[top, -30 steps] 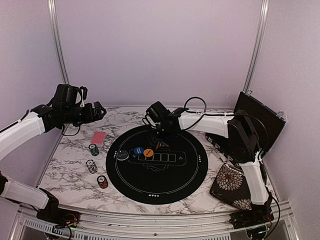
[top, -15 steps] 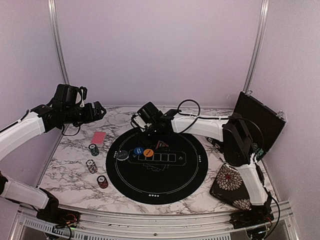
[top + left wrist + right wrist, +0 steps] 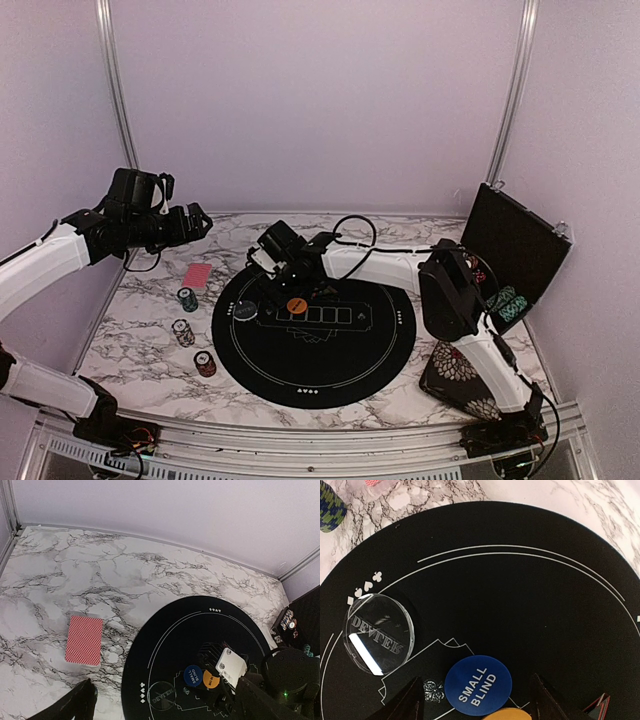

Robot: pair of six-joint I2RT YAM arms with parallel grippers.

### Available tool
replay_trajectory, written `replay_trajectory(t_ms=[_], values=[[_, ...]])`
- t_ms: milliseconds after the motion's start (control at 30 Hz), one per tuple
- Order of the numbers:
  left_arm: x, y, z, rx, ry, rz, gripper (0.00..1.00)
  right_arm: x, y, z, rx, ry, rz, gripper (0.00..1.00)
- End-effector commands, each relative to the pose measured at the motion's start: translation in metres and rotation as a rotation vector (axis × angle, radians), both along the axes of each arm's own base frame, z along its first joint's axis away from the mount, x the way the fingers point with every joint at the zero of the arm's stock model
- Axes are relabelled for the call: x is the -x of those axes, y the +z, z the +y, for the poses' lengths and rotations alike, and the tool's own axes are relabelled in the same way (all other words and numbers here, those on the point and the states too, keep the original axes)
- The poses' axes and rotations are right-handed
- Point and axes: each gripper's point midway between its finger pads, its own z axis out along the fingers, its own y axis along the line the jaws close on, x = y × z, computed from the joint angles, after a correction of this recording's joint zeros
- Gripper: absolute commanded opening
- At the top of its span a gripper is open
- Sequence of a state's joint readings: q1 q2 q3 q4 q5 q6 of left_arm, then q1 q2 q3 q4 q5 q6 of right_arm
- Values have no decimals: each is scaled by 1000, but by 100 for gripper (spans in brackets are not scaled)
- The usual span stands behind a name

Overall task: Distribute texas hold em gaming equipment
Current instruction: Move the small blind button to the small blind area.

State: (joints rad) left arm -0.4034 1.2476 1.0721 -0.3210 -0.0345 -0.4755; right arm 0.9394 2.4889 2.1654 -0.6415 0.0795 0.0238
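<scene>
Lying between right gripper's (image 3: 476,680) spread jaws, blue disc (image 3: 478,689); orange disc (image 3: 506,714) just beside

Table (image 3: 140,330) was white marble w/ grey-black veins; mat (image 3: 330,372) black w/ thin white lines. Card (image 3: 84,640), far left: pink-red back, fine dotted ptn. Blue disc (image 3: 478,683) had white lettering; orange disc (image 3: 297,306); clear disc (image 3: 379,632), pale lettering. Pouch (image 3: 460,365), near right: black w/ white flowers.
</scene>
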Motion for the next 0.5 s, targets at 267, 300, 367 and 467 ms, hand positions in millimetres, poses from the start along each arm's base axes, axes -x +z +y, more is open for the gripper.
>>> replay_trajectory(t_ms=[267, 300, 367, 467], values=[[2, 3, 5, -8, 10, 2, 99, -4, -12, 3, 31, -13, 4, 69], [2, 3, 5, -8, 9, 4, 99, -5, -15, 1, 37, -23, 7, 69], [2, 3, 5, -9, 9, 3, 99, -6, -20, -4, 43, -44, 16, 69], [3, 3, 4, -9, 8, 6, 99, -8, -26, -9, 29, -67, 47, 69]])
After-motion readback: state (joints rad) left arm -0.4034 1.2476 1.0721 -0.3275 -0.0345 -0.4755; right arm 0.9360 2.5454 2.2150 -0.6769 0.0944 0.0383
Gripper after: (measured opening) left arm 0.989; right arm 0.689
